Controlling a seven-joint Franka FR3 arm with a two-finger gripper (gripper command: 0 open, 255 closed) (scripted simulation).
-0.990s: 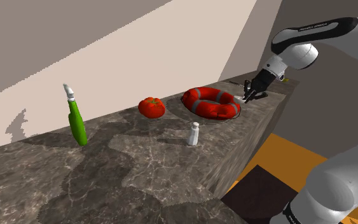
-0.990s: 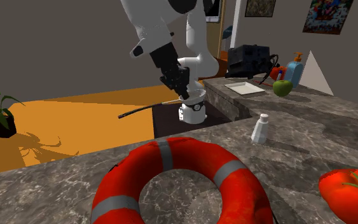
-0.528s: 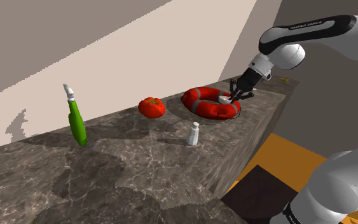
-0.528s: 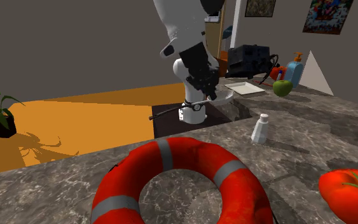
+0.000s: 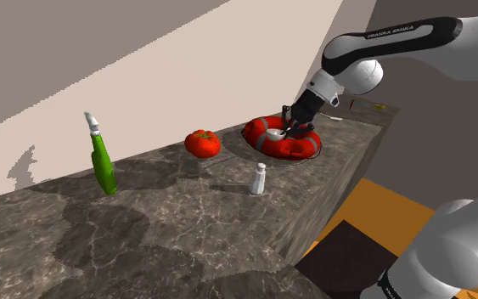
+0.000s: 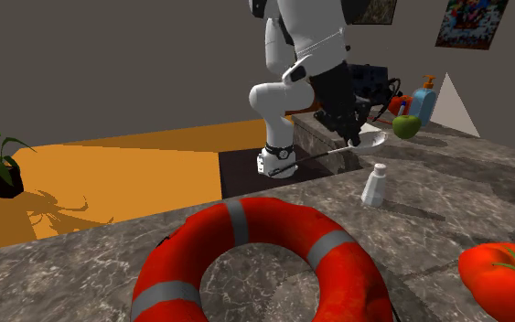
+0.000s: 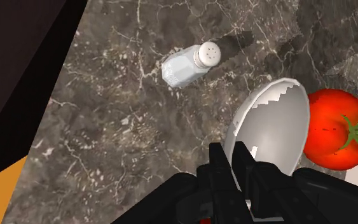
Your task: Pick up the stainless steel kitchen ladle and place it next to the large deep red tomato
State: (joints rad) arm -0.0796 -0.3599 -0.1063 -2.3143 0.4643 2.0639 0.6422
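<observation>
In the shoulder view, the bottle point(image 5: 103, 161), tomato point(image 5: 203, 143) and life ring point(image 5: 281, 138) are sitting left to right on the worktop point(image 5: 160, 238). The salt shaker point(image 5: 260, 178) is standing before them, between tomato and ring. The ladle point(image 7: 276, 124), clasped in the gripper point(image 7: 243, 173), is hanging above the worktop by the ring.

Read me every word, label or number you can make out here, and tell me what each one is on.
"FRANKA EMIKA": small white lettering on the arm's dark link, only just legible.
Wall poster: its print is too blurred to read.
Ladle, tomato, shaker: no text on them.
</observation>
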